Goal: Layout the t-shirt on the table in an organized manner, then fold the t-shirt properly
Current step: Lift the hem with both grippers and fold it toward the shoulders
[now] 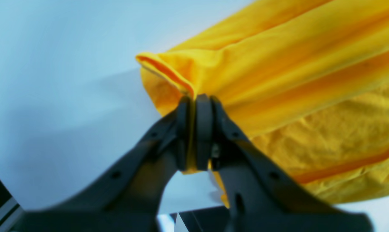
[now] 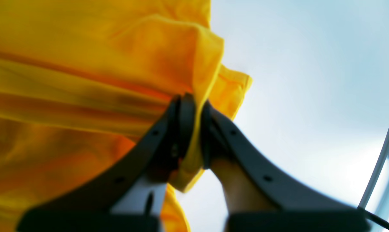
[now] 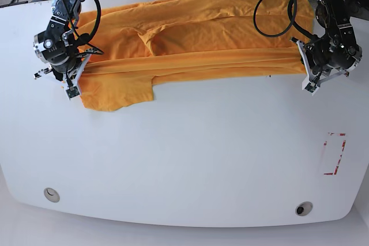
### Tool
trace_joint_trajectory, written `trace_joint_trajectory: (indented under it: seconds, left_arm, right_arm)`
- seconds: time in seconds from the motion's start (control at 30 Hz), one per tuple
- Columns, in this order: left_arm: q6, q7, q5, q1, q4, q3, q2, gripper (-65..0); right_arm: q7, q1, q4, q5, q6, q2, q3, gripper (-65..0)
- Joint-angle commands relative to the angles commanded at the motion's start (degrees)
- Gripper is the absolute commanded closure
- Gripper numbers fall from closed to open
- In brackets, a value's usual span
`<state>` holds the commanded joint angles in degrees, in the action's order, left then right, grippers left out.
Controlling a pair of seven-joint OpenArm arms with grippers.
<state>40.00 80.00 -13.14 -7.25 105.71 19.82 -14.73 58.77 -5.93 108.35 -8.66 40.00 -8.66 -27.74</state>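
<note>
The orange-yellow t-shirt [image 3: 196, 44] lies stretched sideways across the far part of the white table [image 3: 202, 159], folded lengthwise with a long crease, and one sleeve hangs toward the front at the left. My left gripper [image 3: 306, 68] is shut on the cloth's left end; in the left wrist view the left gripper [image 1: 196, 100] pinches a fold of the t-shirt [image 1: 294, 80]. At the shirt's right end my right gripper [image 3: 76, 74] is also shut on fabric. In the right wrist view the right gripper [image 2: 193, 100] clamps a bunched edge of the t-shirt [image 2: 84, 80]. No script shows.
A red-marked rectangle [image 3: 334, 154] sits near the table's right edge. Two round grommet holes [image 3: 51, 194] [image 3: 303, 208] lie near the front edge. Cables and floor show beyond the table's far edge.
</note>
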Motion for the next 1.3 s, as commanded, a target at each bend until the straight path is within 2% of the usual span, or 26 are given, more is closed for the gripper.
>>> trace_joint_trajectory:
  seconds: [0.1,0.13,0.27,0.3,0.5,0.77,1.03,1.17,1.3]
  left_arm:
    - [0.00,0.00,-0.26,-0.79,0.09,-0.09,-1.49,-33.1]
    - [0.00,0.00,-0.26,-1.32,0.09,-0.18,-2.46,-37.2]
    - [0.00,0.00,-0.26,-2.02,0.09,-0.26,-3.78,-38.5]
    - [0.00,0.00,-0.35,-2.02,0.09,-0.26,-4.13,-38.5]
    - [0.00,0.00,-0.44,-2.02,1.05,0.00,-6.24,-38.5]
    - [0.00,0.00,-0.44,-2.11,5.45,0.09,-6.59,-38.5]
    - [0.00,0.00,-0.44,-2.02,5.63,-0.18,-5.71,-38.5]
    - [0.00,0.00,-0.26,-2.11,5.54,-0.26,-2.02,-38.5]
    - [0.00,0.00,0.00,-3.43,5.19,-0.35,-0.35,-38.5]
  right_arm:
    - [0.00,-0.88,0.35,0.00,0.00,0.00,0.00,-35.7]
    - [0.00,-1.23,0.70,0.00,0.00,0.00,0.00,-44.1]
    - [0.00,-1.67,1.85,0.00,0.00,-0.18,0.00,-63.3]
    - [0.00,-2.02,2.37,0.00,0.00,-0.18,0.00,-65.0]
    - [0.35,-2.81,7.82,0.09,0.00,0.00,-1.67,-65.0]
    - [1.49,-0.70,8.18,0.97,0.00,0.18,-1.41,-65.0]
    - [1.58,0.62,8.00,12.31,0.00,0.18,-1.23,-65.0]
    - [1.85,-0.35,7.12,18.29,0.00,0.18,-1.23,-65.0]
    - [4.04,-1.93,5.45,22.59,0.00,0.18,-1.23,-65.0]
